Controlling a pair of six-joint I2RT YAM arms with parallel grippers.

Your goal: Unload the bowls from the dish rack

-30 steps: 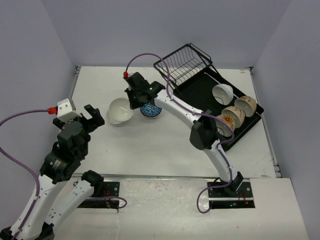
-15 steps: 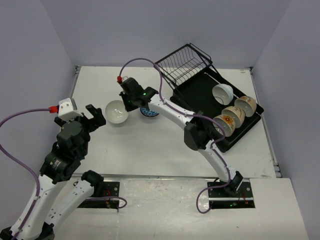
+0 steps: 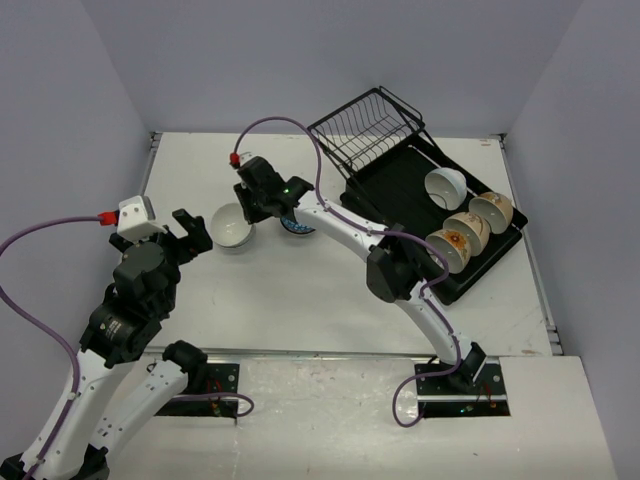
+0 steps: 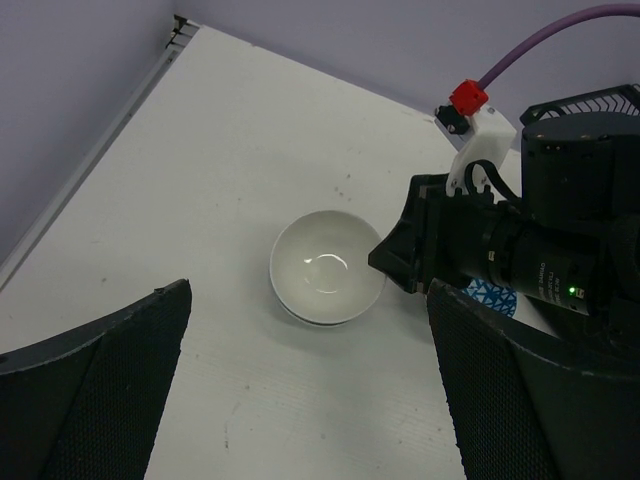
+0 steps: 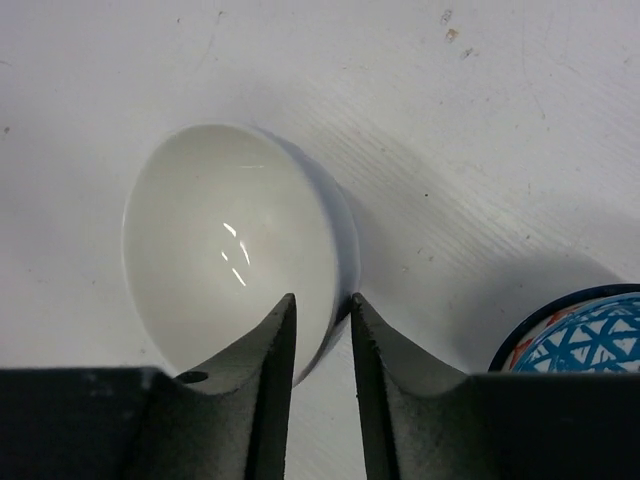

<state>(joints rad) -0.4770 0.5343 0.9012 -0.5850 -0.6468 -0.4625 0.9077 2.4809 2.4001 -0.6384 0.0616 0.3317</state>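
A plain white bowl (image 3: pixel 232 224) (image 4: pixel 327 267) (image 5: pixel 235 250) sits stacked in another white bowl on the table, left of a blue-patterned bowl (image 3: pixel 300 225) (image 5: pixel 585 335). My right gripper (image 3: pixel 250 205) (image 5: pixel 322 300) straddles the white bowl's near rim, one finger inside and one outside. Its jaws stand narrowly apart, with a sliver of gap at the inner finger. The black dish rack (image 3: pixel 400 180) at the right holds a white bowl (image 3: pixel 446 187) and three cream, brown-rimmed ones (image 3: pixel 466 232) on edge. My left gripper (image 3: pixel 190 232) (image 4: pixel 305 300) hovers wide open just left of the white bowl, holding nothing.
The tilted black wire basket (image 3: pixel 365 125) stands at the rack's far end. The right arm's purple cable (image 3: pixel 290 125) arcs over the table behind the bowls. Walls close the table at back and sides.
The right arm carried the white bowl left and down into another white bowl. Its jaws have parted slightly around the rim. The left arm stayed put.
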